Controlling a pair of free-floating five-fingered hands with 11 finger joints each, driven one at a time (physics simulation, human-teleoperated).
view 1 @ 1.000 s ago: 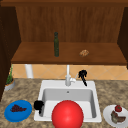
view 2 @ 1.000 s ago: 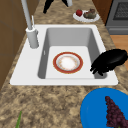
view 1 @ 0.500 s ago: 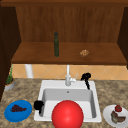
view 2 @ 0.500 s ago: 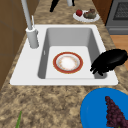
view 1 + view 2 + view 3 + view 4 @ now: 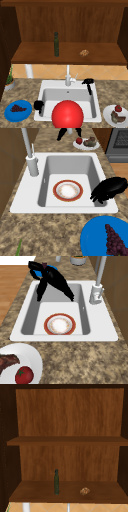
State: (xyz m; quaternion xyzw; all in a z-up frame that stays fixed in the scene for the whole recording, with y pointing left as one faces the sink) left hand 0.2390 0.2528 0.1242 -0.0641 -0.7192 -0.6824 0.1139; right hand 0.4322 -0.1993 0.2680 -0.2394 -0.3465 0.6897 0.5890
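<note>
My left hand [image 5: 38,105] hovers at the sink's [image 5: 97,100] front left corner, beside the blue plate [image 5: 23,115]. In the left side view it [image 5: 111,188] lies flat over the sink rim [image 5: 62,210] with straight fingers, holding nothing. Near the back right corner, right of the faucet [image 5: 67,77], my right hand [image 5: 88,81] hangs open with fingers pointing down. It [image 5: 56,279] looms over the basin in the right side view. A red-rimmed bowl [image 5: 67,190] rests on the sink floor and is hidden behind a red round shape [image 5: 67,115] from the front.
Dark grapes sit on the blue plate [image 5: 95,238]. A white plate [image 5: 32,356] with a tomato and meat stands right of the sink. The wooden shelf [image 5: 37,56] above carries a green bottle [image 5: 56,45] and a brown lump [image 5: 84,53]. A potted plant [image 5: 9,81] stands far left.
My right hand has drifted a little to the right and lower, toward the sink's back right corner. The left hand and the bowl have stayed put.
</note>
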